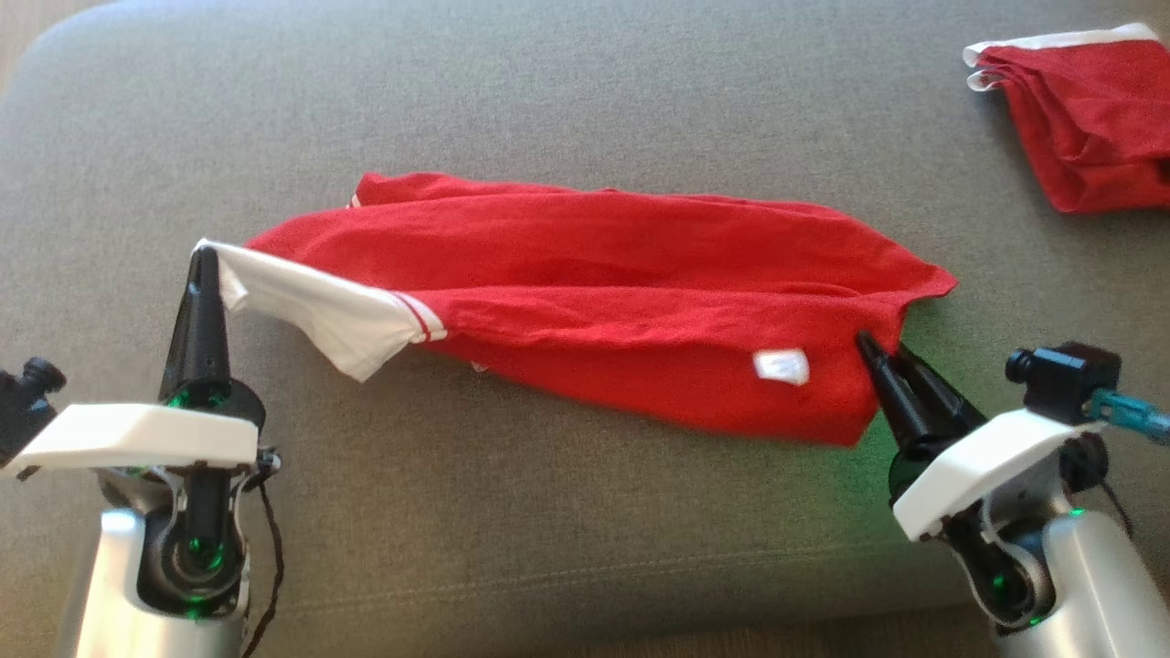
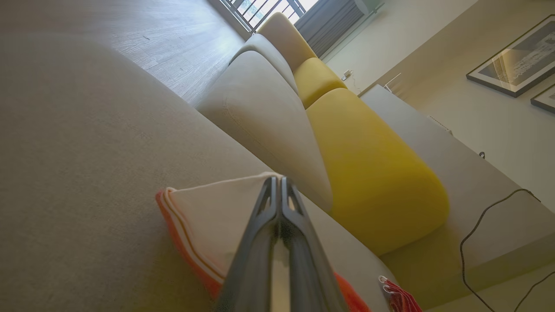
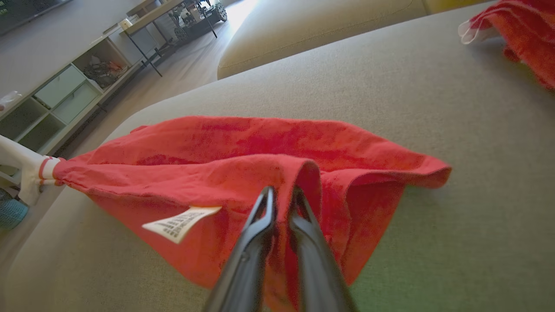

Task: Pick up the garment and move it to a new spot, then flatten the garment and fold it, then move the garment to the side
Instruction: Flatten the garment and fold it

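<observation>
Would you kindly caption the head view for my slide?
Left gripper pinches the red garment's white sleeve, right gripper its other end, on a grey cushion.

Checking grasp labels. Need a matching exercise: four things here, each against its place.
1 left gripper
2 right gripper
3 second red garment, white-trimmed
4 small white fabric label

A far right of the grey cushion
B shut on the white sleeve of the long red garment
C on red cloth by the right gripper
D at the red hem end

Pairs: 1-B, 2-D, 3-A, 4-C
</observation>
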You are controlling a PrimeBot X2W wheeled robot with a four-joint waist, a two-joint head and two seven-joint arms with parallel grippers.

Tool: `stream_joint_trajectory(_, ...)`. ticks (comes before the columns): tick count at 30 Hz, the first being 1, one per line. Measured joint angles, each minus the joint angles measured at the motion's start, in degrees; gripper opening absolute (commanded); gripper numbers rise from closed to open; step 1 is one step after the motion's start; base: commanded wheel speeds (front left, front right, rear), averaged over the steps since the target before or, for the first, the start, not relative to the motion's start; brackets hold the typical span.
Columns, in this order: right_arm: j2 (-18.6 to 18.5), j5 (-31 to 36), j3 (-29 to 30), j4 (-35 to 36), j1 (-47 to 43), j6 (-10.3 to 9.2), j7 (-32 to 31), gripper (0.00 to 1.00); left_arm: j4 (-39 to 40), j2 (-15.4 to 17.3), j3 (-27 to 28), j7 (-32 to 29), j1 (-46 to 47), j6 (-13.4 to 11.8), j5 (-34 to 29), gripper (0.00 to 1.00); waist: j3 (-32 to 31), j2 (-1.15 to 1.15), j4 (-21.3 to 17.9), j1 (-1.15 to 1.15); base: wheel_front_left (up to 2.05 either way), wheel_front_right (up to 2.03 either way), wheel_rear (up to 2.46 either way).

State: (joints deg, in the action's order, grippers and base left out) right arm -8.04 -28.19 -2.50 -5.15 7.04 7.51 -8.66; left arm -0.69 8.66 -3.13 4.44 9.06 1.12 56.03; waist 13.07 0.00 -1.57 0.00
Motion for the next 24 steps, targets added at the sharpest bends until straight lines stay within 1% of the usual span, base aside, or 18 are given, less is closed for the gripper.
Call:
stream_joint_trajectory(1,0.10,-0.59,-0.33,-0.78,-0.12,0.00,0.52,0.53,-0.70,-0.03,0.01,0.52,-0.13,0.51,0.00,0.00,0.29,0.00,0.09,0.00,0.00,0.00,0.00)
stream_joint_trajectory(2,0.10,-1.22,-0.67,-1.34,-0.24,0.00,0.98,0.47,-1.25,-0.09,0.02,0.99,-0.11,0.79,0.00,0.00,0.52,0.00,0.19,0.00,0.00,0.00,0.00)
stream_joint_trajectory(3,0.10,-1.22,-0.67,-1.34,-0.24,0.00,0.98,0.37,-1.25,-0.09,0.02,0.99,-0.11,0.79,0.00,0.00,0.52,0.00,0.19,0.00,0.00,0.00,0.00)
stream_joint_trajectory(4,0.07,-2.72,-1.55,-2.33,-0.45,0.00,1.78,0.14,-2.19,-0.23,0.00,1.69,-0.10,1.51,0.00,0.00,0.84,0.00,0.39,0.00,0.00,0.00,0.00)
stream_joint_trajectory(5,0.02,-3.33,-1.89,-2.67,-0.47,0.00,2.25,0.00,-2.63,-0.27,0.00,1.78,-0.09,1.52,0.00,0.00,0.94,0.00,0.47,0.00,0.00,0.00,0.00)
stream_joint_trajectory(8,-0.59,-4.85,-2.09,-2.81,-0.30,0.00,4.05,0.00,-3.31,-0.33,0.08,2.27,0.13,2.26,0.03,0.00,1.05,0.00,0.67,0.00,0.00,0.00,0.00)
stream_joint_trajectory(13,-2.72,-5.64,-1.04,-2.31,0.93,0.00,3.86,0.01,-3.25,-0.16,0.12,2.30,2.03,2.47,0.03,0.00,0.16,0.00,0.71,0.00,0.00,0.00,0.00)
stream_joint_trajectory(15,-3.59,-5.66,-1.42,-1.45,0.55,0.00,1.24,0.55,-3.14,-0.14,0.11,2.29,2.29,2.47,0.03,0.00,-0.16,0.00,0.84,0.00,0.00,0.00,0.00)
stream_joint_trajectory(16,-3.92,-5.66,-2.04,-0.81,-0.01,0.00,-0.10,0.89,-3.08,-0.14,0.10,2.29,2.25,2.47,0.03,0.00,-0.25,0.00,0.90,0.00,0.00,0.00,0.00)
stream_joint_trajectory(17,-3.99,-5.75,-2.42,-0.02,-0.88,0.00,-0.94,0.98,-2.96,-0.14,0.10,2.29,2.22,2.47,0.03,0.00,-0.26,0.00,0.94,0.00,0.00,0.00,0.00)
stream_joint_trajectory(18,-3.99,-6.15,-2.70,0.79,-1.98,0.00,-1.65,1.00,-2.76,-0.15,0.10,2.29,2.15,2.47,0.08,0.00,-0.18,0.00,0.97,0.00,0.00,0.00,0.00)
stream_joint_trajectory(24,-2.78,-7.81,-2.72,1.96,-7.39,0.00,-2.98,1.00,-2.55,-0.22,0.11,2.72,1.58,2.47,0.19,0.00,1.03,0.00,1.04,0.00,0.00,0.00,0.00)
